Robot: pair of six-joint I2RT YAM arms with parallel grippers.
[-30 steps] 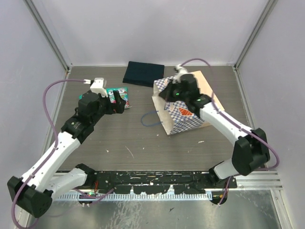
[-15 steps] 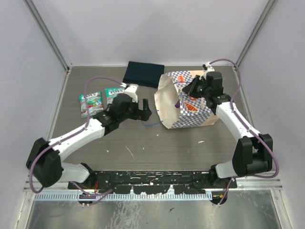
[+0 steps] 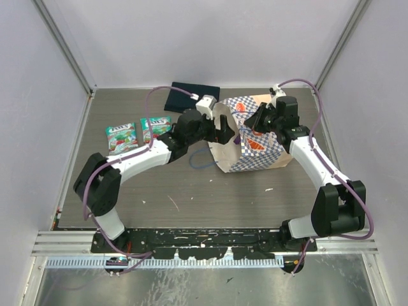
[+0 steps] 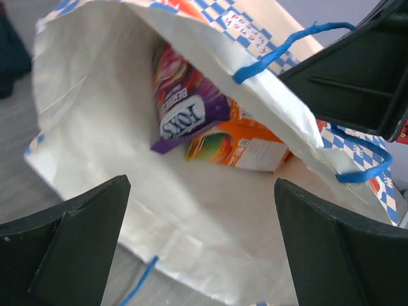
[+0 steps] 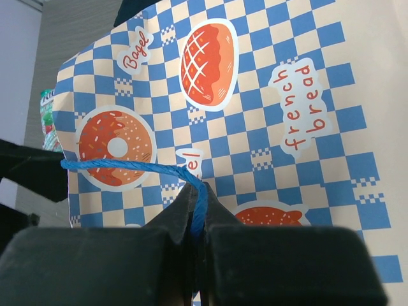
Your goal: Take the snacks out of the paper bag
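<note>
Blue-white checkered paper bag point(image 3: 255, 152) lay on its side, mouth open twd left, cream inside. Purple pouch point(image 4: 185, 105) & orange pouch point(image 4: 239, 146) sat inside, overlapping. Outside, teal pouch point(image 3: 122, 136) & second teal pouch point(image 3: 156, 127) lay flat, side by side, well left.

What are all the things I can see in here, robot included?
Outer teal pouch: one, teal-green, on the table at far left.
Inner teal pouch: one, teal-green, just right of the outer one.
Purple pouch: one, purple, inside the bag.
Orange pouch: one, orange, inside the bag, partly under the purple pouch.
Paper bag: one, blue-and-white checks, on its side, mouth facing left.
Pinched cord handle: one, blue, on the bag's top side.
Loose cord handle: one, blue, on the table by the mouth.
Folded cloth: one, navy, at the back.
Table: one, dark grey.
Left gripper: open, at the bag's mouth.
Right gripper: shut on the pinched cord handle.
</note>
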